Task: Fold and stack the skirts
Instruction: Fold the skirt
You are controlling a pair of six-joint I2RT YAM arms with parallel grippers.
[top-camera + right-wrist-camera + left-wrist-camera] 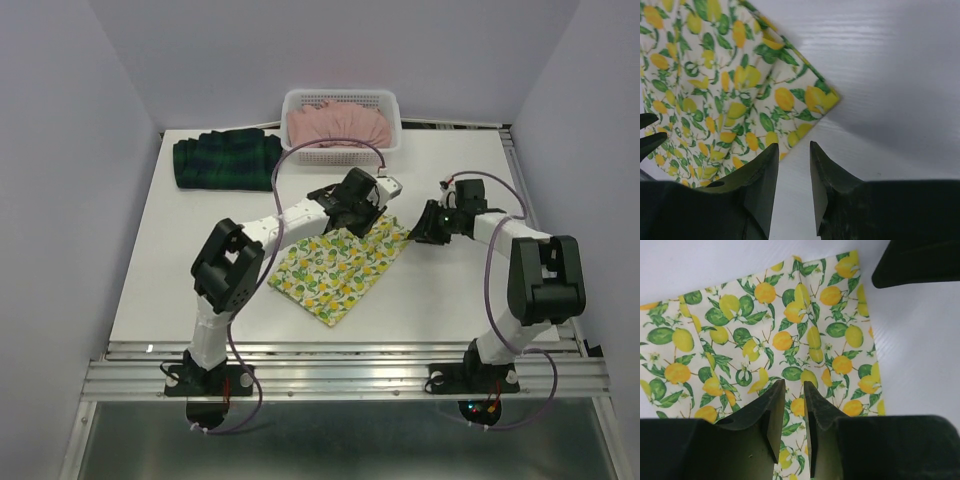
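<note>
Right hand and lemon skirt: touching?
Cannot tell. Right wrist view: the right hand sits at a corner of the lemon skirt, one finger overlapping its edge, but height above the cloth doesn't show.

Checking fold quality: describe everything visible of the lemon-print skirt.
The lemon-print skirt is pale thin cloth with yellow lemons and green leaves, lying flat on the white table as a rough rectangle set diagonally, lightly pleated. The left gripper hovers over its far end, the right gripper beside one corner; contact unclear.

We find no legible text, label, brand, number or sign in any view. The fabrics carry printed patterns only.
</note>
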